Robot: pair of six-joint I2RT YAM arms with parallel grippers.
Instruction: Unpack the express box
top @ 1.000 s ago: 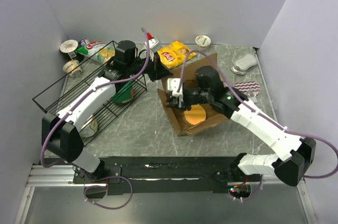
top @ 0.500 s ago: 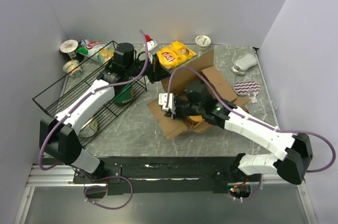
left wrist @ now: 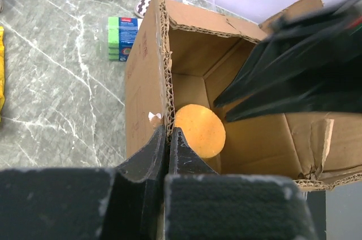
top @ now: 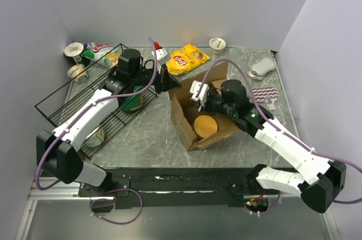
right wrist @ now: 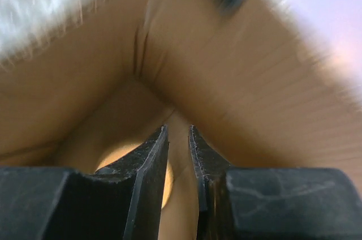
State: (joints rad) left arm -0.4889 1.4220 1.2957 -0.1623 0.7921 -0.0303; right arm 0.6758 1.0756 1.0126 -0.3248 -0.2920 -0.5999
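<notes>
Our left arm (top: 90, 112) runs from its base diagonally up over the black wire basket (top: 56, 104), its white links sharply bent at the elbow. The left gripper (left wrist: 167, 132) is clenched on a wall of the express box (top: 182, 122), a brown corrugated cardboard carton, near its far left corner. In the left wrist view we see the black fingers (left wrist: 141, 158) pinching the ragged, fluted edge from both sides. Our right arm (top: 283, 141) bends at the elbow and comes in from the right over the open top. The right gripper (right wrist: 179, 132) points down into the carton, its jaws a narrow slit apart. We can make out nothing between them, though that view is blurred.

The box stands upright in the middle of the grey marble-patterned table (top: 147, 132). It sits between our two arms, just right of the basket and near a crinkly yellow snack bag (top: 186, 59). Its flaps are open and their edges are torn and uneven. On its floor lies a flat, round, matte orange disc (left wrist: 199, 131), close to the clamped wall. Outside, a small green, blue and white pack (left wrist: 121, 37) lies on the table just beside the box's outer wall.
</notes>
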